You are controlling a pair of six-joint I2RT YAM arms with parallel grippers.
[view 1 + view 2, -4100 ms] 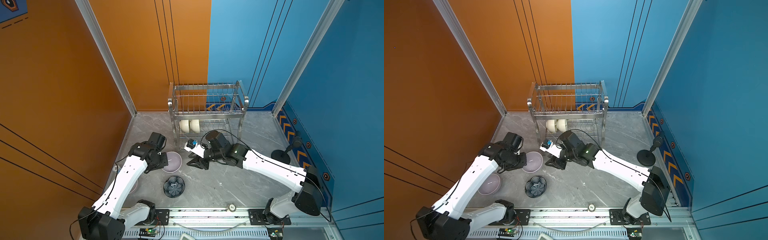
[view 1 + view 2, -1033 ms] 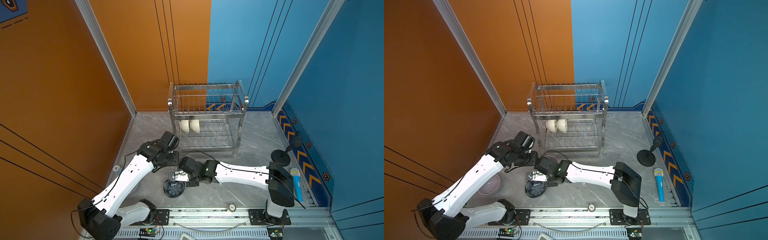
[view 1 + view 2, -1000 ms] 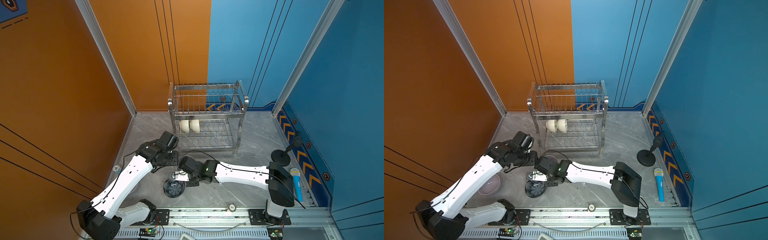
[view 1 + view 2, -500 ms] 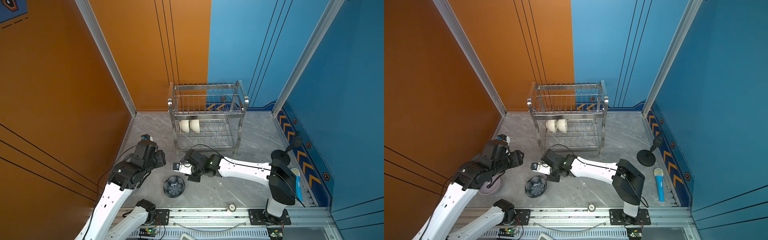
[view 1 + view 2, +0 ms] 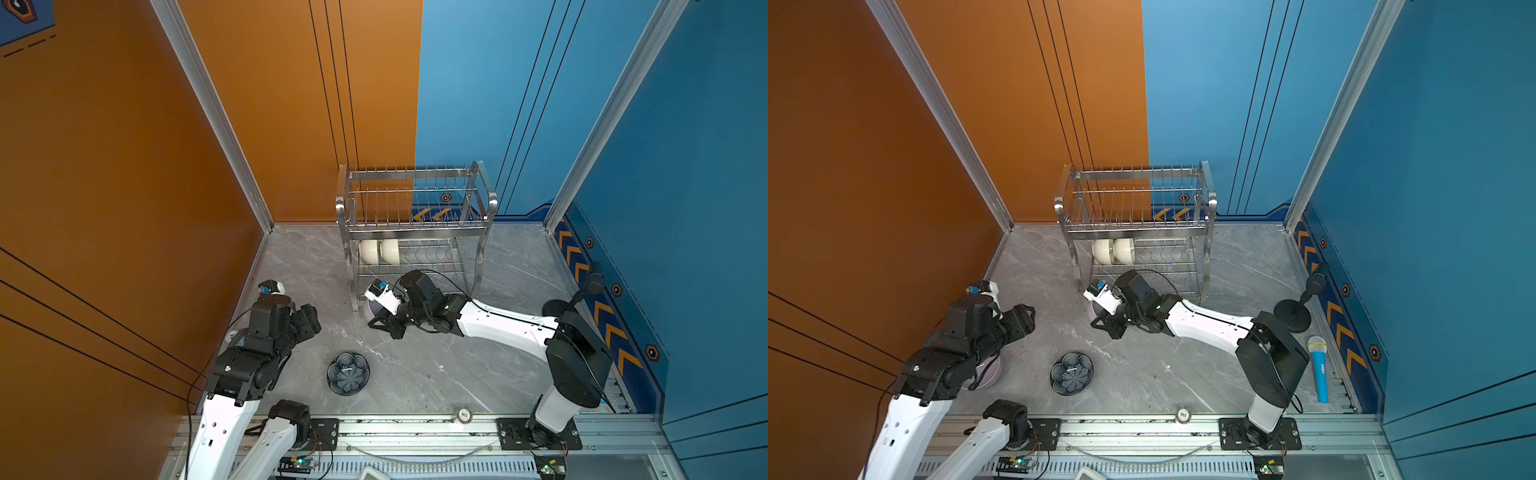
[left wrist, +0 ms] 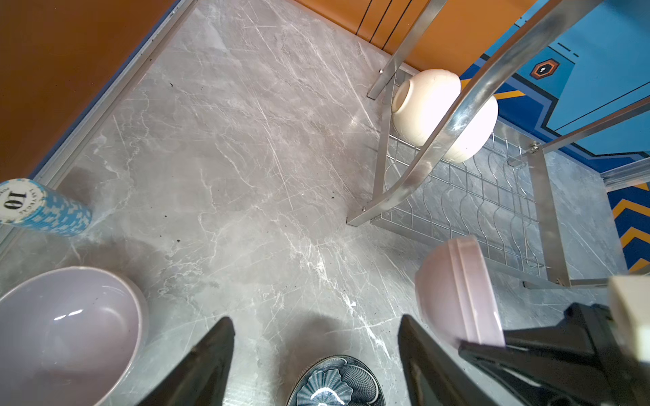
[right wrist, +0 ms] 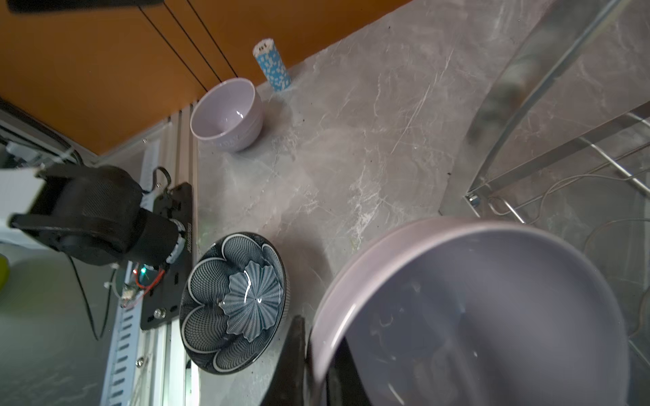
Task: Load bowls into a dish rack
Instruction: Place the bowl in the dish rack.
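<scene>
Lilac bowl [image 7: 492, 316] pinched by its rim in the right gripper [image 7: 316, 358] beside the steel dish rack [image 5: 415, 224], left gripper [image 6: 314, 327] spread wide, empty, cream bowls [image 5: 379, 251] on its lower tier.

Two bowls [image 5: 370, 250] stand left in the lower tier of the dish rack [image 5: 415, 226]; a third bowl [image 6: 453, 291] is just before its front left leg, a fourth bowl [image 5: 348, 373] further forward, a fifth bowl [image 6: 67, 323] far left, near a chip stack [image 6: 42, 211]

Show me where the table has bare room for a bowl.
Bare marble: between the dark bowl and the right arm's base, and between the dish rack and the orange wall. Crowded: left edge, lilac bowl and chip stack.
</scene>
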